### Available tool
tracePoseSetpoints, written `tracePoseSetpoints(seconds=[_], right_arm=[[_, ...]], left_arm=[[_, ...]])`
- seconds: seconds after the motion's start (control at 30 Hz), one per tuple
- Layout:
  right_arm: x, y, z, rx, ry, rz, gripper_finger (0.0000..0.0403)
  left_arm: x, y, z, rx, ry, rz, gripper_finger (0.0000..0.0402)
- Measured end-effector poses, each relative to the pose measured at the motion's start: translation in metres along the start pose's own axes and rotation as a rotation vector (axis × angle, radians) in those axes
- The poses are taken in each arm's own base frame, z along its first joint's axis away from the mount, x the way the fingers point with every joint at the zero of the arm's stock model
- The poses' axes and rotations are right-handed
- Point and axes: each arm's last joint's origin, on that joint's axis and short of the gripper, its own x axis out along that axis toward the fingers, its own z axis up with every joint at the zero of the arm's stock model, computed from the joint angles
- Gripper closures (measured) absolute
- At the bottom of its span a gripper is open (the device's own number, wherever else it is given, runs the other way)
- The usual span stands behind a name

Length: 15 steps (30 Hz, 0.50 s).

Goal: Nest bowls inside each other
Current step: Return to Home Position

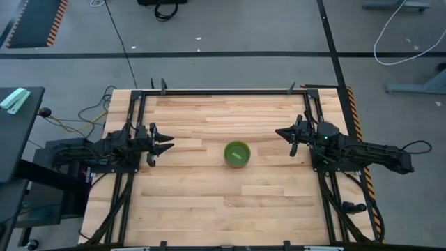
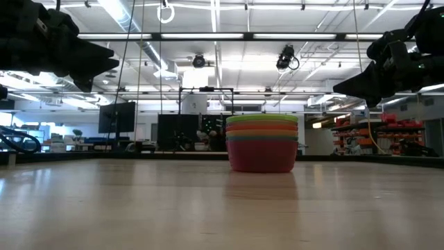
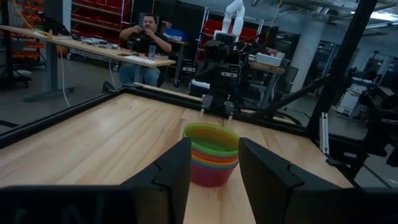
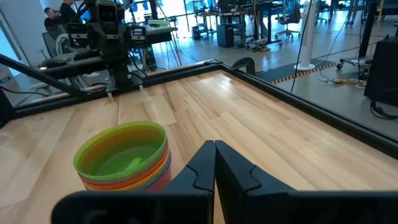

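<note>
Nested bowl stack (image 1: 237, 154), green on top, is sitting mid-table (image 1: 209, 202). Left gripper (image 1: 166, 143) is hovering near the left edge, jaws spread. Right gripper (image 1: 284, 134) is hovering near the right edge, jaws pressed together.

You have one nested stack of bowls (image 2: 262, 142) standing upright on the table (image 2: 139, 201): green bowl (image 2: 262, 119) uppermost, orange bowl (image 2: 262, 128) beneath it, pink-red bowl (image 2: 262, 156) lowest, resting on the wood. Left arm (image 2: 48, 42) and right arm (image 2: 402, 66) hang raised, well apart from the stack
</note>
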Motion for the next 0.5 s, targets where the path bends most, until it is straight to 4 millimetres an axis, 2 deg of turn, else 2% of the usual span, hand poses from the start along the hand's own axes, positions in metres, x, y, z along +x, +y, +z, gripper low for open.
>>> tracePoseSetpoints(seconds=[0.27,0.5], right_arm=[[0.0,0.0,0.0,0.0,0.0,0.0,0.0387],[0.0,0.0,0.0,0.0,0.0,0.0,0.0387]], left_arm=[[0.0,-0.0002,0.0004,0.0,-0.005,-0.005,0.0249],[0.0,-0.0003,0.0006,-0.001,-0.006,-0.006,0.0256]])
